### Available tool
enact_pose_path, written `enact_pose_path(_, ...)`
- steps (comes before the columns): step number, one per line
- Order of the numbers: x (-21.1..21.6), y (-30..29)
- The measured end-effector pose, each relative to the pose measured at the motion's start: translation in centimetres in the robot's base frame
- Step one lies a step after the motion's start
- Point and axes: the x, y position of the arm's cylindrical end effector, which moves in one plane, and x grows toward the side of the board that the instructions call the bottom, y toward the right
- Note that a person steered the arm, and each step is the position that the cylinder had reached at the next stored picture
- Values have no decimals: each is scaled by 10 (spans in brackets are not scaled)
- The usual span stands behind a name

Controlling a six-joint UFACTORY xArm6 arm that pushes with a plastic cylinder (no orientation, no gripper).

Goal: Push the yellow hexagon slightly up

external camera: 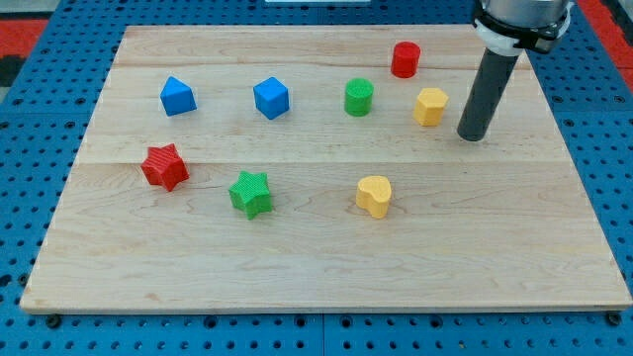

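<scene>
**A:** Since you want the yellow hexagon [430, 106] to go up a little, where is it now?

**B:** It sits near the top right of the bench [316, 267]. The red round block [405, 59] is just above it, a bit to the view's left. The green round block [359, 97] is near it on the view's left.

**A:** And where is my tip [474, 136]?

**B:** Your tip is just beside the hexagon, on the view's right and a bit lower. It is not touching it.

**A:** What about jaws?

**B:** You have none to open or close. There is only the rod.

**A:** So which step is this?

**B:** I think you are only lining up. The push has not started.

**A:** What next?

**B:** You need to slide your tip under the hexagon, on its bottom side. Then push gently toward the view's top. Stop soon, or it may bump the red round block.
</scene>
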Motion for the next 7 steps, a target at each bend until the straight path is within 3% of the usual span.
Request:
enact_pose_path(2,-9,-36)
enact_pose_path(7,-34,-32)
